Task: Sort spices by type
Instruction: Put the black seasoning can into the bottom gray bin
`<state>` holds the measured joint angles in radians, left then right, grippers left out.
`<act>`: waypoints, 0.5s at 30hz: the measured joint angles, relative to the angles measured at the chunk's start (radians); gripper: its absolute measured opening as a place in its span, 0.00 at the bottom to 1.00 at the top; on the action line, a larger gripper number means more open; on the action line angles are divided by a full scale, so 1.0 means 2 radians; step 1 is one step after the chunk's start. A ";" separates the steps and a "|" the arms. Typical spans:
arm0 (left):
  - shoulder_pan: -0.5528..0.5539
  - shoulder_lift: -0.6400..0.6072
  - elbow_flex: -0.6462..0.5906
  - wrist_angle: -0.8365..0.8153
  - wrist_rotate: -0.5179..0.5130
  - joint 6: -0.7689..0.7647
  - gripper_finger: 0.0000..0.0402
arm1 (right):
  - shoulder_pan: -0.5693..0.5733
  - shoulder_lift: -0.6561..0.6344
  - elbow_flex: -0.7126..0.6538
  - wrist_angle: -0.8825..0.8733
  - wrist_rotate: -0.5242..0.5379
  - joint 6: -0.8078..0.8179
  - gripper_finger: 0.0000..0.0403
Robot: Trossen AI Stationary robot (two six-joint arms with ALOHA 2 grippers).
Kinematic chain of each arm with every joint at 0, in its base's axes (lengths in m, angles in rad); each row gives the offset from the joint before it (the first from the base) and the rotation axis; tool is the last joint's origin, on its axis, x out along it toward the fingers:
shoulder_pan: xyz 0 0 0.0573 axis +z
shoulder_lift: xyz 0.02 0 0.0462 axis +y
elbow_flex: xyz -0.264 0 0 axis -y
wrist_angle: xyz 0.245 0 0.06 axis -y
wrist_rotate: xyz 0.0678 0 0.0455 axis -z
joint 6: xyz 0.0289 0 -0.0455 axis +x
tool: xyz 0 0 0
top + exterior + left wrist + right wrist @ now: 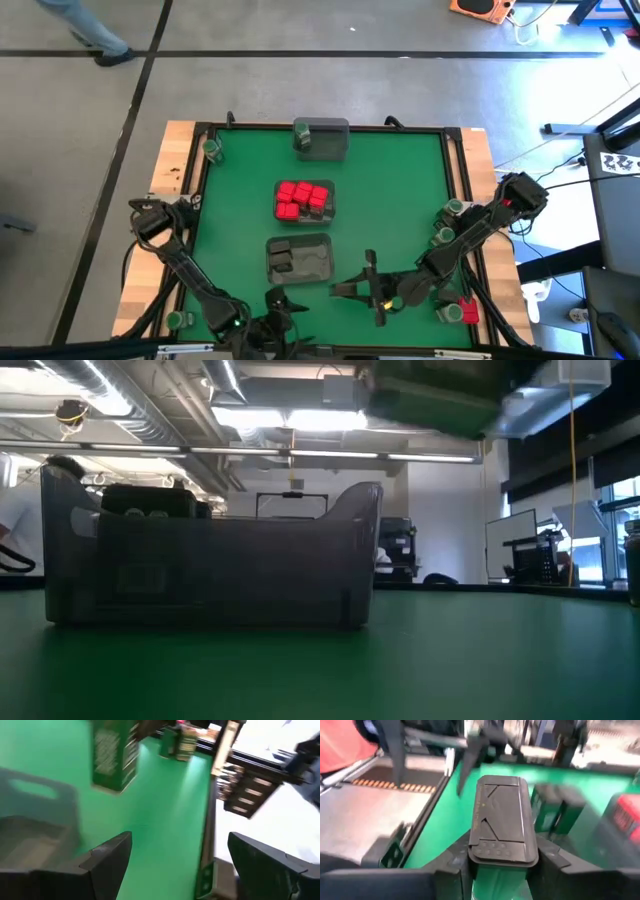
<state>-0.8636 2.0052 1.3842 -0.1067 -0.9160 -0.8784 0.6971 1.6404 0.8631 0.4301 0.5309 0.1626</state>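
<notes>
My right gripper (362,288) is shut on a boxy green spice container with a dark grey flip lid (502,820). It hangs above the mat, as the left wrist view (112,755) and the top of the low view (430,400) also show. My left gripper (280,308) stands open near the table's near edge, nothing between its fingers (185,865). A clear tray (298,258) holding dark-lidded boxes rests on the mat just beyond both grippers. A tray of red boxes (303,200) sits mid-table. A far tray (322,140) holds a green-lidded jar. My right gripper pinches the spice box between its two fingers (452,862), on the two long sides just under the lid (485,857). The fingers come nearly level from the table's right, slanting a little down. The box is lifted clear of the mat, its lid facing up.
Green-lidded jars stand along the wooden borders: far left (210,148), right (455,208) (445,237), near left (178,320). A jar and a red box (467,312) sit at the near right. Bare green mat lies to the right of the trays.
</notes>
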 joint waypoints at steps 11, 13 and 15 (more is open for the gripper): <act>0.010 -0.055 0.000 -0.213 -0.026 -0.150 0.81 | -0.081 0.025 0.060 0.000 -0.041 -0.083 0.34; 0.011 -0.064 0.000 -0.250 -0.027 -0.170 0.81 | -0.102 0.037 0.072 -0.013 -0.050 -0.089 0.34; 0.011 -0.072 0.000 -0.291 -0.028 -0.197 0.81 | -0.121 0.048 0.077 -0.022 -0.061 -0.095 0.34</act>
<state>-0.8425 1.8619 1.3842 -0.6880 -0.9719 -1.2717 0.4557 1.7372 1.0180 0.3856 0.4087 -0.0281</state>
